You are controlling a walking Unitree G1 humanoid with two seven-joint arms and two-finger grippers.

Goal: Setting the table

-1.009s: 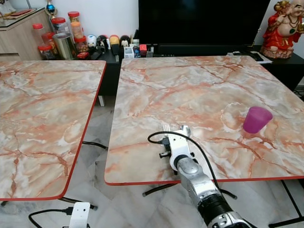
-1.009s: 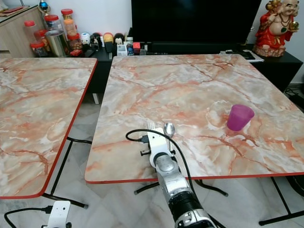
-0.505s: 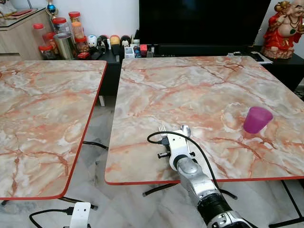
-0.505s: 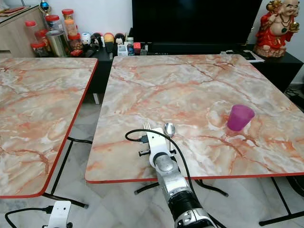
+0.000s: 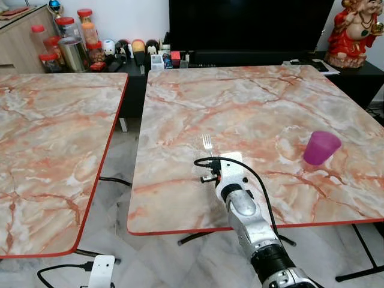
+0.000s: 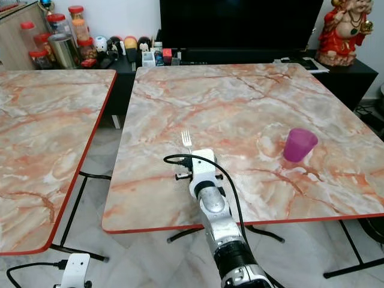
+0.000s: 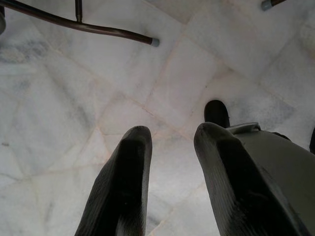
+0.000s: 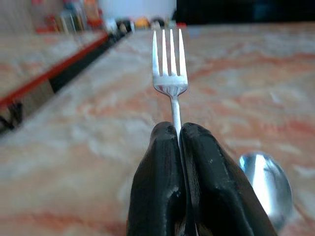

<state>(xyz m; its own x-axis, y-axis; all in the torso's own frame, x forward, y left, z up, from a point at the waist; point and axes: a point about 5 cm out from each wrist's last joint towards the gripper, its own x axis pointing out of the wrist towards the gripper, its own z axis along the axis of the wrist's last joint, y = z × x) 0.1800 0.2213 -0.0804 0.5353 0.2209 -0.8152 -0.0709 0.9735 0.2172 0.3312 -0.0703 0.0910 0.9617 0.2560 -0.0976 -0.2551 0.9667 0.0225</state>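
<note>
The fork (image 8: 170, 69) is showing as thin polished metal, with four slim tines visible and a narrow neck, and it is sticking out forward from the right gripper (image 8: 179, 135), whose jaws are pressing tight together on its handle. In the head views the fork (image 5: 207, 143) is pointing toward the far side of the desk (image 5: 252, 102), over the near middle of its top; whether it is touching the surface cannot be told. A spoon (image 8: 266, 184) with a rounded shiny bowl is lying just beside the black fingers (image 8: 157, 191), which are looking matte and slightly grainy. The desk is a square slab patterned like pink and orange marble, smooth and glossy, with a thin red edge. A black cable is looping over the white wrist block of the silver right arm (image 6: 210, 198), which is reaching over the near edge. A purple plastic cup (image 5: 320, 148), tapered, is standing well apart to the right. A second desk (image 5: 54, 144) of the same pattern is standing to the left across a gap. Jars with red lids (image 5: 63, 39) and a dark screen (image 5: 246, 27) are standing beyond, and a red figurine (image 5: 355, 30) at the far right. The left gripper (image 7: 170, 172) is hanging over pale marbled floor tiles (image 7: 59, 108), its ribbed jaws standing narrowly apart and holding nothing.
</note>
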